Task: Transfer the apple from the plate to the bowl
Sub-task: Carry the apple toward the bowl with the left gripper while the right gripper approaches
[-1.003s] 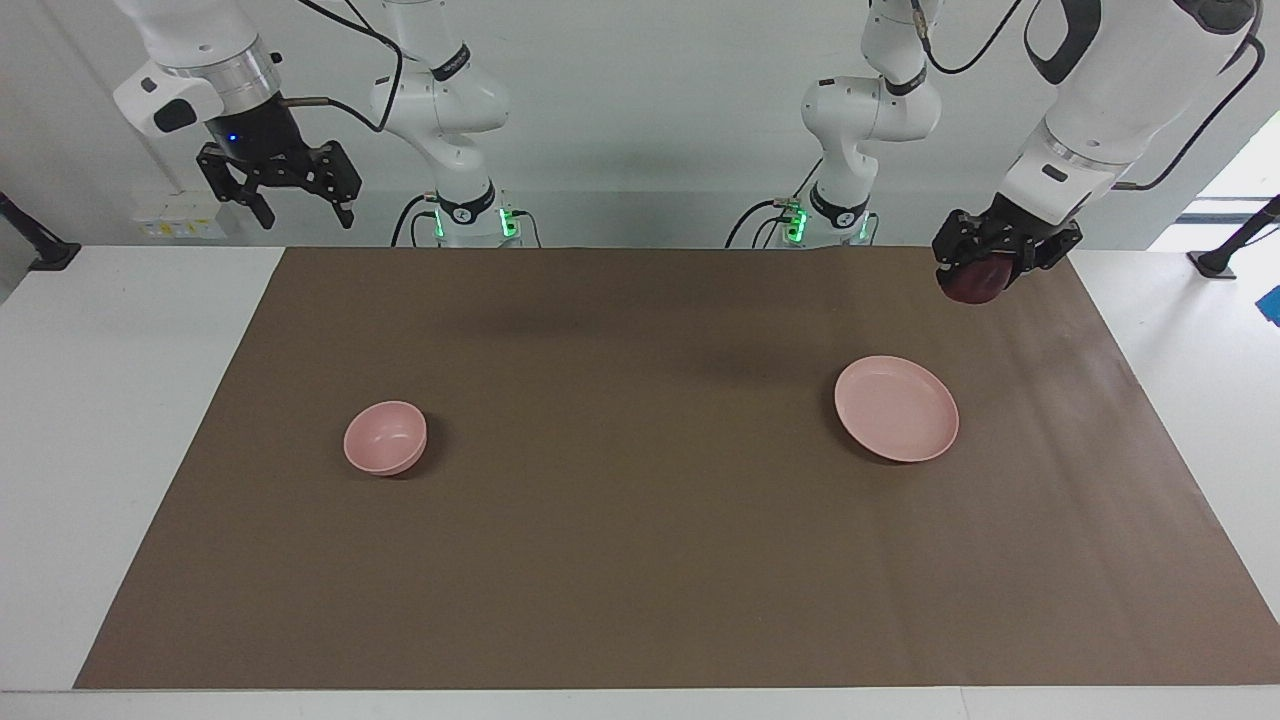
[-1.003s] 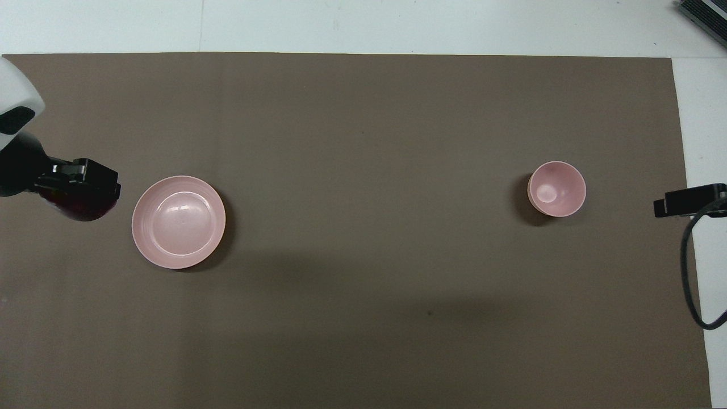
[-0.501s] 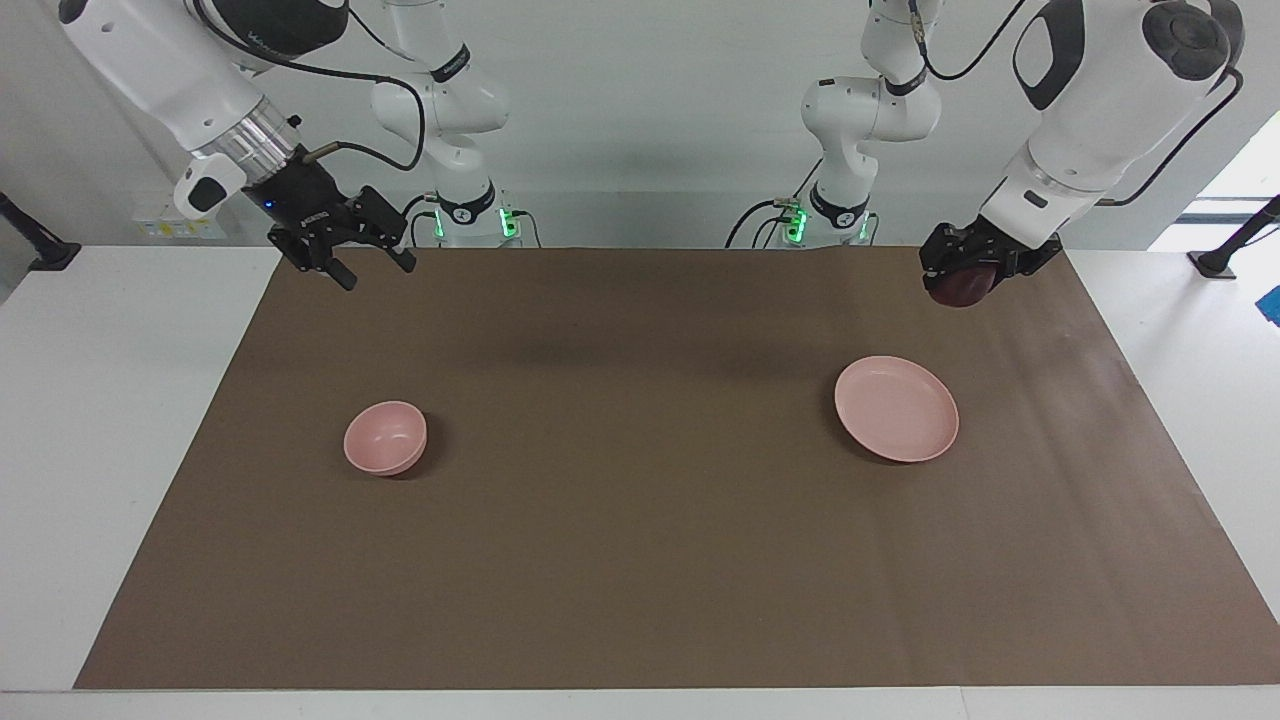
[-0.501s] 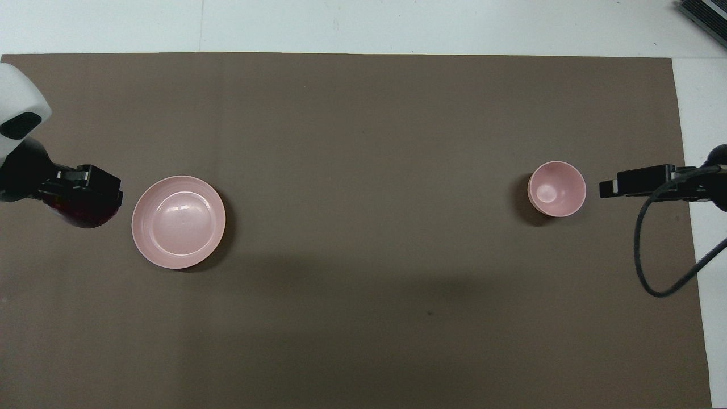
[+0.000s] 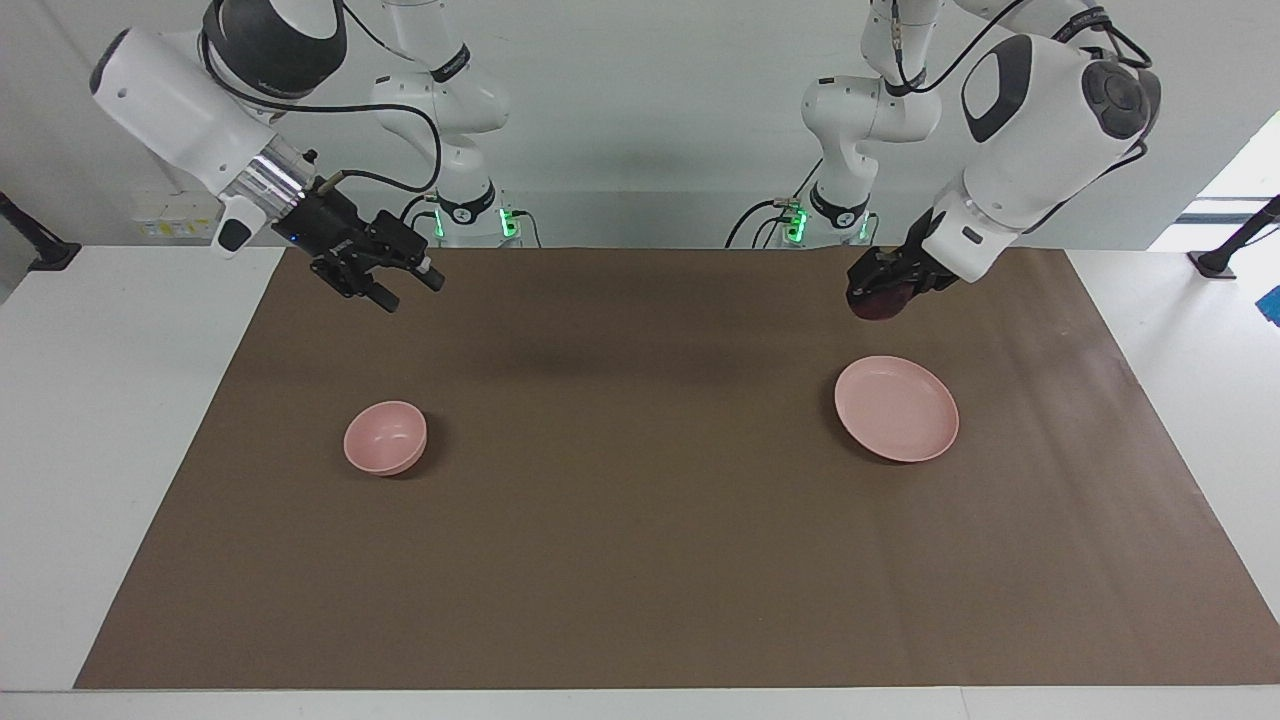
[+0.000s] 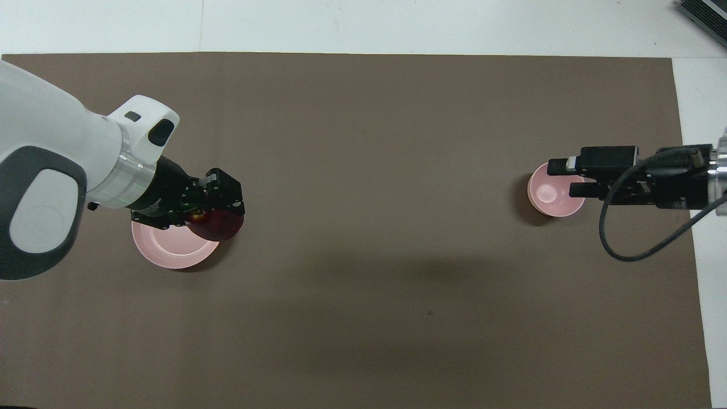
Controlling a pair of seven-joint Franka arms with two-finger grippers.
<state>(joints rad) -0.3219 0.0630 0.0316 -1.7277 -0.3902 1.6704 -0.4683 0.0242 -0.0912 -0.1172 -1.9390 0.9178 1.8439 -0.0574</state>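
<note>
The dark red apple [image 5: 877, 304] [image 6: 220, 225] hangs in the air, with my left gripper [image 5: 880, 293] [image 6: 222, 211] shut on it. It is up over the edge of the pale pink plate [image 5: 897, 408] [image 6: 168, 254], which has nothing on it. The small pink bowl [image 5: 385, 437] [image 6: 546, 196] stands toward the right arm's end of the table and holds nothing. My right gripper [image 5: 408, 290] [image 6: 571, 177] is open and empty, raised in the air; in the overhead view it covers the bowl's rim.
A brown mat [image 5: 640, 560] covers most of the white table [image 5: 120, 400]. A black cable [image 6: 630, 250] loops from the right wrist. A dark object [image 6: 704, 17] sits at a table corner farthest from the robots.
My left gripper has carried the apple from the table's end in over the plate's edge. My right gripper has swung inward and down toward the bowl.
</note>
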